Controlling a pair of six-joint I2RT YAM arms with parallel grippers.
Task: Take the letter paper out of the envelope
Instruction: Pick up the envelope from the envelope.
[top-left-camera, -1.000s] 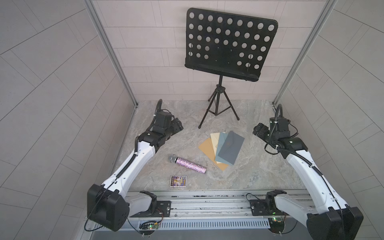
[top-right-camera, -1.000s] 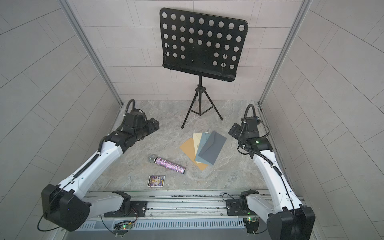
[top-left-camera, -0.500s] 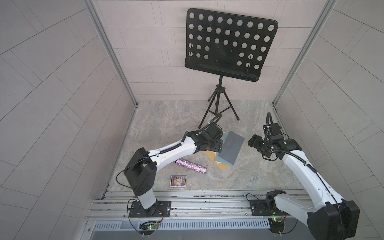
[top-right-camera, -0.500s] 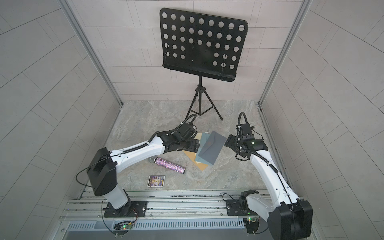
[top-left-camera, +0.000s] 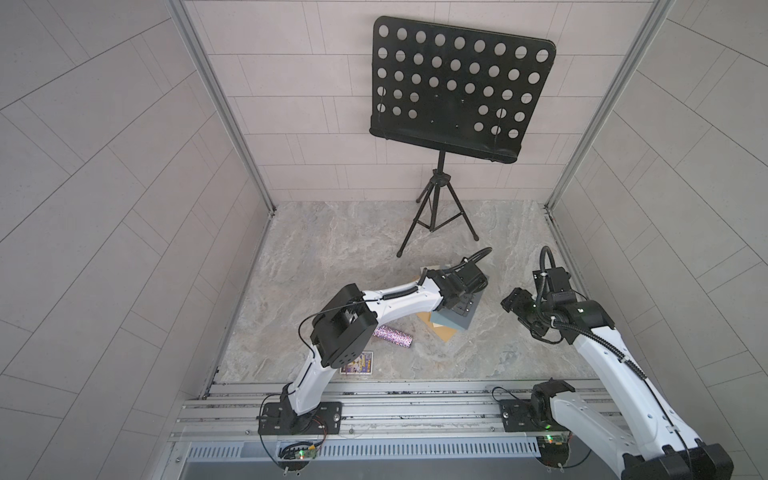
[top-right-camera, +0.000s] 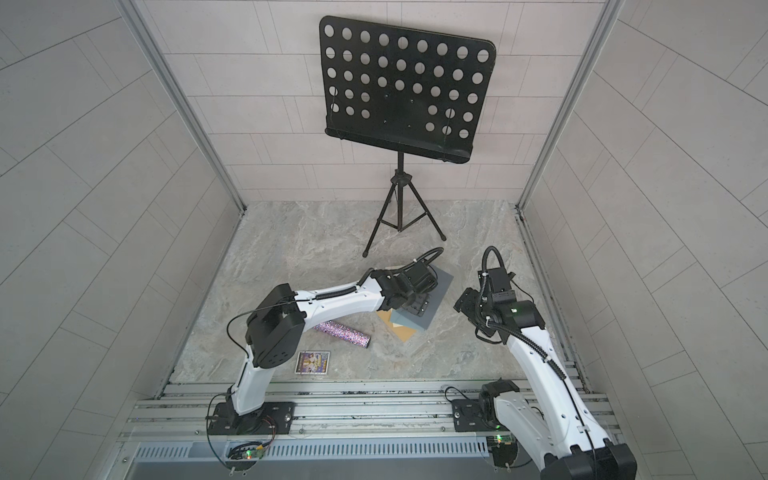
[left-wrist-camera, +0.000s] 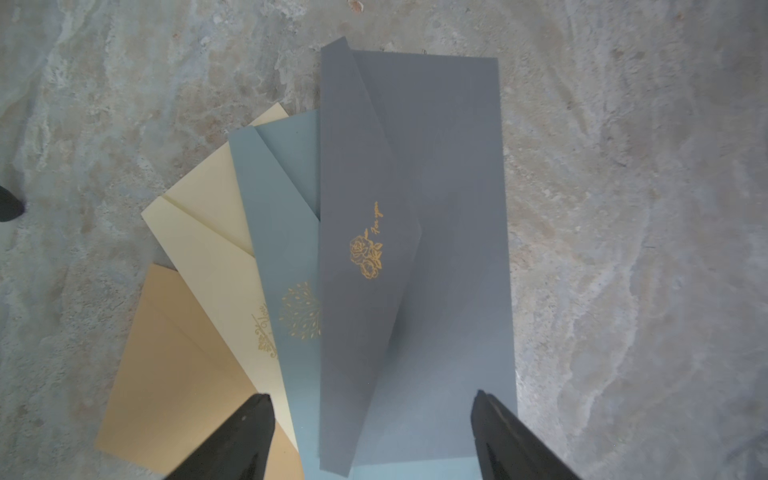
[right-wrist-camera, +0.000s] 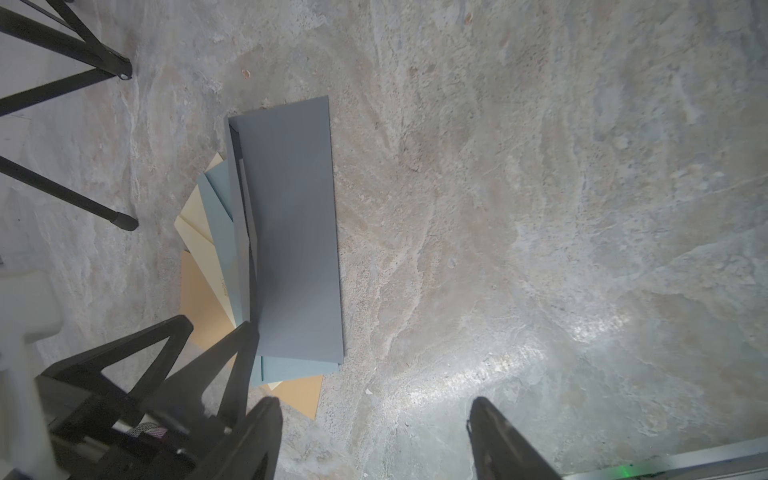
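I am hovering my left gripper (left-wrist-camera: 370, 397) over the near end of the dark grey envelope (left-wrist-camera: 436, 208), jaws spread wide and holding nothing. The envelope is lying on the marbled worktop (left-wrist-camera: 623, 208) as the top layer of a fan of four, overlapping a pale blue envelope (left-wrist-camera: 282, 232), a cream one (left-wrist-camera: 208, 241) and a tan one (left-wrist-camera: 174, 374). It is long and matte, with a pointed flap bearing a small gold rose and gold script. In the right wrist view the flap is standing slightly off the body, with a dark gap showing beneath it. Whether a sheet is lying inside I cannot tell. I am keeping my right gripper (right-wrist-camera: 374, 401) off to the side above bare worktop, jaws apart and empty. In both top views the envelope (top-left-camera: 457, 322) is peeking out from under my left wrist.
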